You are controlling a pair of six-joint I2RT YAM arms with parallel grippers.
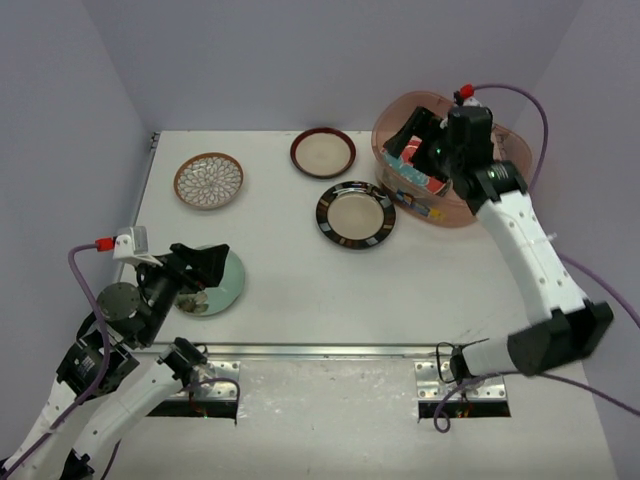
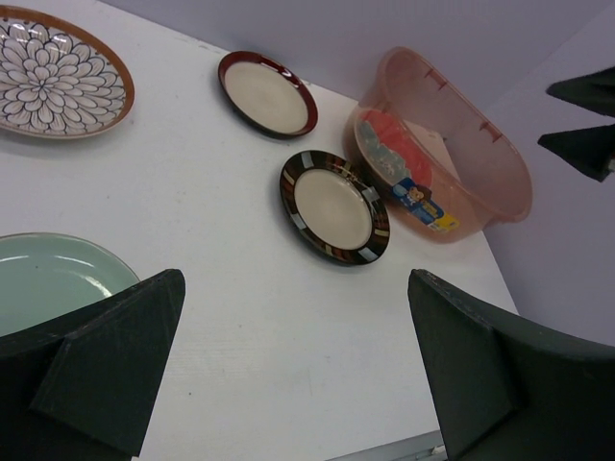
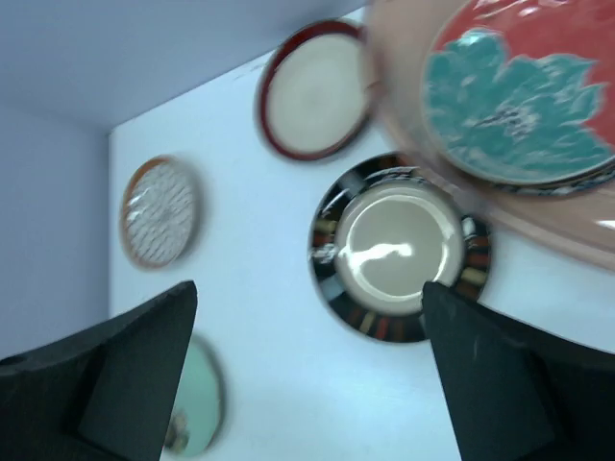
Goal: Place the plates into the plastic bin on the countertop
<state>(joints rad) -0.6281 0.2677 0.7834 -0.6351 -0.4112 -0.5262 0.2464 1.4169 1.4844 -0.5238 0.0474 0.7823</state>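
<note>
Four plates lie on the white countertop: a brown-white floral plate, a dark-red rimmed cream plate, a black-striped cream plate and a mint green plate. The pinkish plastic bin stands at the back right, with a red-blue flower plate leaning inside it. My right gripper hovers open over the bin, holding nothing. My left gripper is open above the mint green plate, which shows beside its left finger.
Lilac walls close in the back and both sides of the countertop. A metal strip with the arm mounts runs along the near edge. The bin carries a small blue label on its front wall.
</note>
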